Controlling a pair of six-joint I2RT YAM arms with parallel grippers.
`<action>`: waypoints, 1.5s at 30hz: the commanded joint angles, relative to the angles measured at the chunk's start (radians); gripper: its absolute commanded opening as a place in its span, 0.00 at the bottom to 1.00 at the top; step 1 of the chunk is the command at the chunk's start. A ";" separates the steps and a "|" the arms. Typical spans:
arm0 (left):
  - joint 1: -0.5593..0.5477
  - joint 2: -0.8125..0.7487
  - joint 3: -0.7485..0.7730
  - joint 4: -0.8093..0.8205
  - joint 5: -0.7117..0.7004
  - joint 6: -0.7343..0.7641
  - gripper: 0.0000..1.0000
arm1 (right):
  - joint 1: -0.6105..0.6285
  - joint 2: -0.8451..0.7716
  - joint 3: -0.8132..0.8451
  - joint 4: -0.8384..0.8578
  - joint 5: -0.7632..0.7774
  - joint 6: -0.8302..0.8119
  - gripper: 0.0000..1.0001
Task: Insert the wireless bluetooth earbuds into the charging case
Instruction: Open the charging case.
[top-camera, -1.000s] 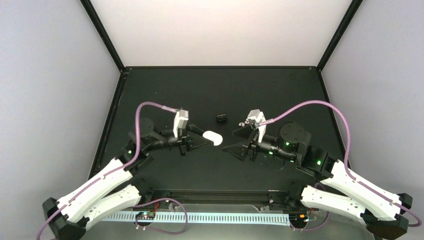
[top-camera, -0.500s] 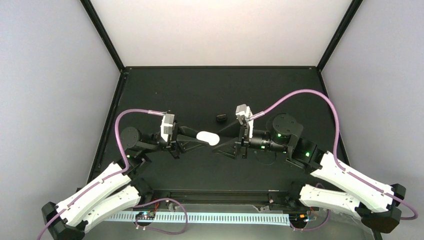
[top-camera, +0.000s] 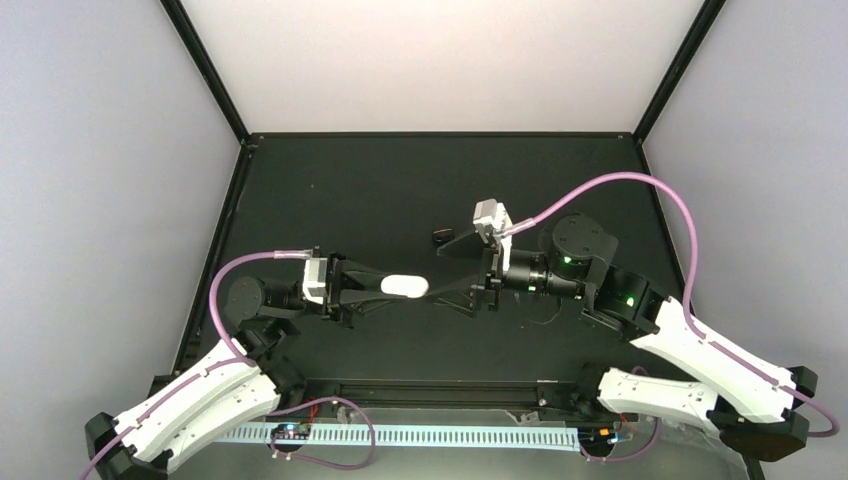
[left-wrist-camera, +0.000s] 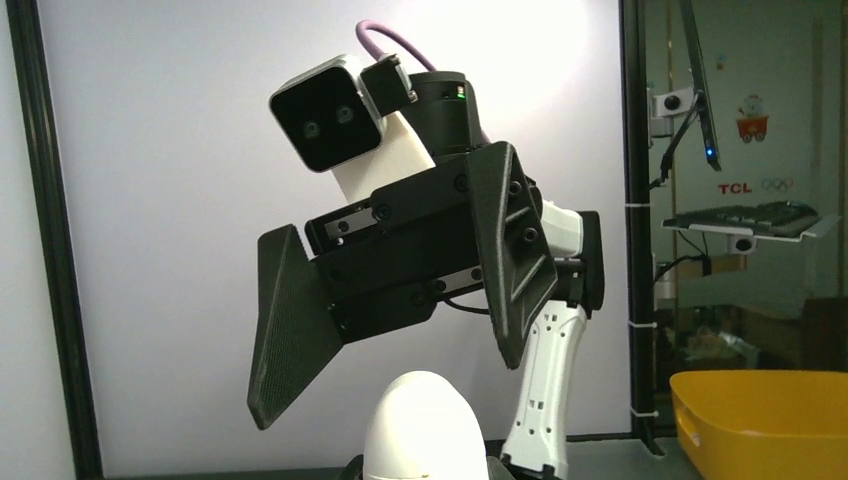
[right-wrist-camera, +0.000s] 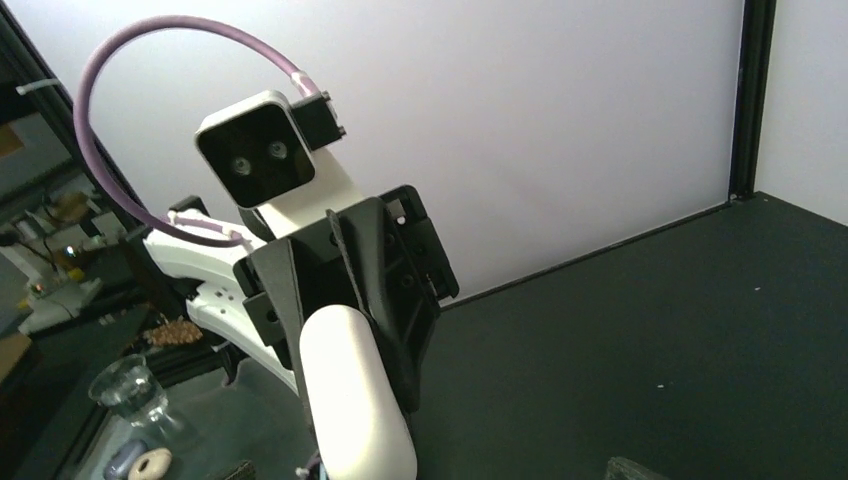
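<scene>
My left gripper (top-camera: 388, 287) is shut on a closed white pebble-shaped charging case (top-camera: 412, 286), held in the air with its rounded end pointing right. In the left wrist view the case (left-wrist-camera: 425, 430) rises from the bottom edge. My right gripper (top-camera: 436, 275) faces it, open, one finger beyond the case's tip and one nearer than it, not touching. The right wrist view shows the case (right-wrist-camera: 350, 400) clamped in the left gripper's black fingers (right-wrist-camera: 400, 270). A small black object (top-camera: 443, 236) lies on the mat behind; what it is I cannot tell. The earbuds are out of view.
The black mat (top-camera: 400, 180) ends at black frame posts with white walls behind. Off the table, a yellow bin (left-wrist-camera: 770, 410) shows in the left wrist view and a glass cup (right-wrist-camera: 130, 390) in the right wrist view.
The left arm has drawn back to the left, carrying the case with it and levelling out. The right gripper followed leftwards and now brackets the case's tip.
</scene>
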 joint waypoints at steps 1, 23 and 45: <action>-0.002 -0.009 0.035 0.051 0.034 0.123 0.02 | 0.032 0.040 0.082 -0.122 0.048 -0.107 0.92; -0.002 0.003 0.055 -0.004 0.115 0.157 0.02 | 0.057 0.074 0.126 -0.103 0.230 -0.100 0.92; -0.004 -0.022 0.034 -0.056 0.099 0.177 0.02 | 0.056 0.008 0.075 -0.033 0.207 -0.066 0.92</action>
